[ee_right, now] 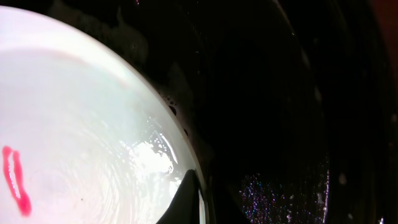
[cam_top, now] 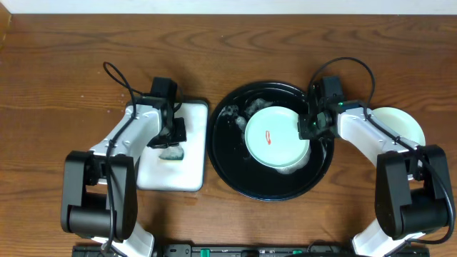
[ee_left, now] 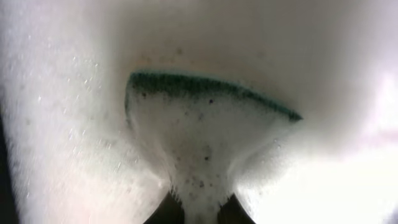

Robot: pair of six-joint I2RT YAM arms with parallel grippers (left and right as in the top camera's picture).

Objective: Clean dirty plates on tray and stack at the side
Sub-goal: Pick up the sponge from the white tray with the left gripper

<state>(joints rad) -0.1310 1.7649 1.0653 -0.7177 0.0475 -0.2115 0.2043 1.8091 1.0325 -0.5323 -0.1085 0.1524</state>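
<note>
A pale mint plate [cam_top: 275,135] with a red smear at its centre lies on the black tray [cam_top: 228,160], with soap foam showing below its edge. My right gripper [cam_top: 311,127] is shut on the plate's right rim. In the right wrist view one dark finger [ee_right: 198,200] lies over the wet plate [ee_right: 74,124]. A second pale plate [cam_top: 403,120] sits on the table to the right, partly under my right arm. My left gripper [cam_top: 171,138] is shut on a foamy sponge [ee_left: 199,137] with a green edge.
The white rectangular sponge dish [cam_top: 187,171] stands left of the tray, under my left gripper. Soap foam [cam_top: 239,112] lies on the tray's back left. Wet droplets cover the tray floor [ee_right: 298,93]. Brown wooden table [cam_top: 71,71] lies all around.
</note>
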